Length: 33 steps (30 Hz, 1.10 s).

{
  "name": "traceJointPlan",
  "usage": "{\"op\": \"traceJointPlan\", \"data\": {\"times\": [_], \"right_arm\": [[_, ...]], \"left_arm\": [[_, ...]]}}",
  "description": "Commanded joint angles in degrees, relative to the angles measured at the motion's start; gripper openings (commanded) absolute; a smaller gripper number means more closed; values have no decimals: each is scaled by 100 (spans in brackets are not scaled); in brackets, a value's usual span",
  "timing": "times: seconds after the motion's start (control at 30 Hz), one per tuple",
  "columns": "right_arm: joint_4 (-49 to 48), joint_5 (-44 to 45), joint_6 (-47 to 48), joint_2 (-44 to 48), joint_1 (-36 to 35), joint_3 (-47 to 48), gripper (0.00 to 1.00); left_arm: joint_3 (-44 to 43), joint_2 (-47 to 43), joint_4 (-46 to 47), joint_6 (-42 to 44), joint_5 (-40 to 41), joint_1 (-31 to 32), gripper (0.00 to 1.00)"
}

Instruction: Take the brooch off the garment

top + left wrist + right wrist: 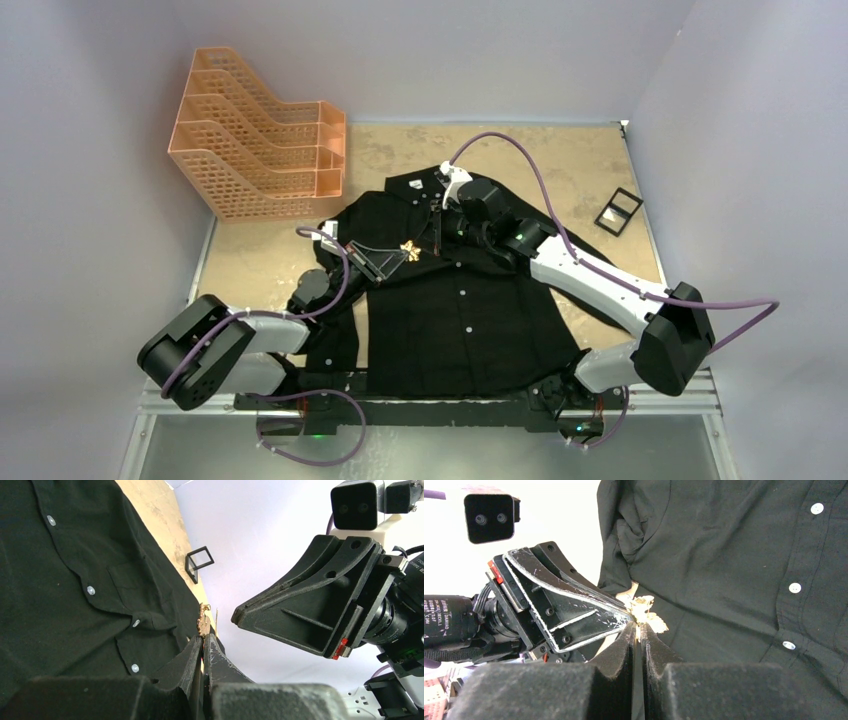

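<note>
A tiny golden maple-leaf metal brooch point(409, 249) is held in the air above the matte black button-up shirt point(470, 310) spread on the speckled tan desk point(560, 170). It is pinched between the closed, scuffed black fingers of the left hand point(202, 639). The right hand point(638, 627) is squeezed almost together, its tips just beside the leaf; whether it grips anything I cannot tell
</note>
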State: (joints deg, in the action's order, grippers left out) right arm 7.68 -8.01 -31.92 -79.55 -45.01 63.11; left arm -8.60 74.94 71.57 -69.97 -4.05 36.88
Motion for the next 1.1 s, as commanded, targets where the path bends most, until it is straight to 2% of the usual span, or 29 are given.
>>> {"op": "traceJointPlan", "data": {"times": [0.0, 0.3, 1.07], "right_arm": [[1, 113, -48, 111, -41, 124, 8], [-55, -1, -182, -24, -44, 124, 1], [-161, -111, -142, -157, -179, 158, 0]], "left_arm": [[42, 96, 531, -119, 2, 29, 0], [78, 127, 813, -98, -75, 29, 0], [61, 131, 1067, 34, -224, 29, 0]]}}
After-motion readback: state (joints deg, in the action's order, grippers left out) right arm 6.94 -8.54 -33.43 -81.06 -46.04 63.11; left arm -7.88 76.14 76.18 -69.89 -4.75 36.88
